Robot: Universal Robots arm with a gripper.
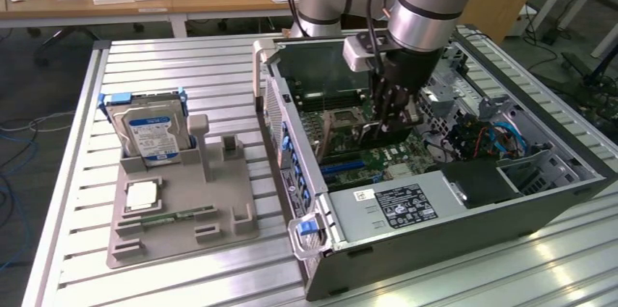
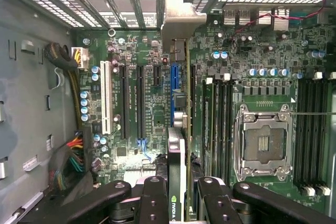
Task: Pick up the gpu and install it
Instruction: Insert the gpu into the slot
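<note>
My gripper (image 1: 391,115) reaches down into the open computer case (image 1: 406,213) and is shut on the gpu (image 1: 378,133). In the wrist view the gpu (image 2: 177,156) shows edge-on as a thin dark card, clamped between my black fingers (image 2: 152,198). It runs out to its silver bracket (image 2: 178,24) by the case's rear slots. The card hangs just above the motherboard (image 2: 131,87), roughly in line with the blue slot (image 2: 171,85). Whether its edge touches the slot I cannot tell.
The empty processor socket (image 2: 262,140) and memory slots (image 2: 218,124) lie beside the card. Cable bundles (image 2: 71,161) sit at the board's edge. Outside the case, a grey holder (image 1: 174,213) carries a hard drive (image 1: 150,129) and a green memory stick (image 1: 179,215).
</note>
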